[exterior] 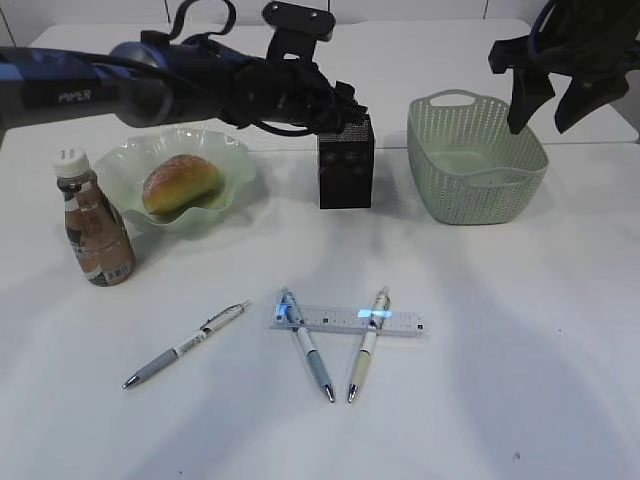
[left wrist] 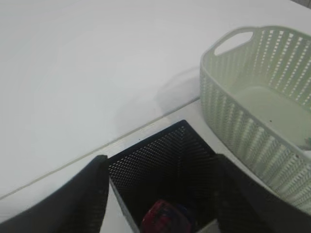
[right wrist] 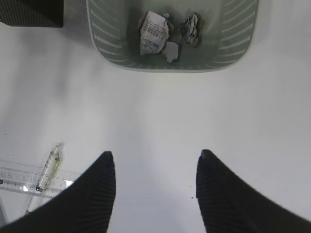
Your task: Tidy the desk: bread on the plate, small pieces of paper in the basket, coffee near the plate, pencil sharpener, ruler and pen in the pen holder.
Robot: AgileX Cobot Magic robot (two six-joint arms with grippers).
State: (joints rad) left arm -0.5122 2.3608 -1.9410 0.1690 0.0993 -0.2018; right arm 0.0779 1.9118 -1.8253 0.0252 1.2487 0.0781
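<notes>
- We see the pen holder [left wrist: 165, 174] directly under the left gripper [left wrist: 160, 194], its open mouth between the 2 jaws, which stand apart around nothing; a red object [left wrist: 163, 218] lies at its bottom.
- The basket [right wrist: 170, 53] sits ahead of the right gripper [right wrist: 154, 194], whose jaws are spread and empty; the small pieces of paper [right wrist: 155, 31] lie inside it.
- The ruler [exterior: 348, 320] lies on the desk [exterior: 500, 350], well apart from both sets of jaws, with 2 pens [exterior: 308, 345] across it and a 3rd pen [exterior: 185, 345] to its left.
- The bread [exterior: 180, 183] rests on the plate [exterior: 225, 150], below the left arm; the coffee [exterior: 97, 225] stands just beside the plate.
</notes>
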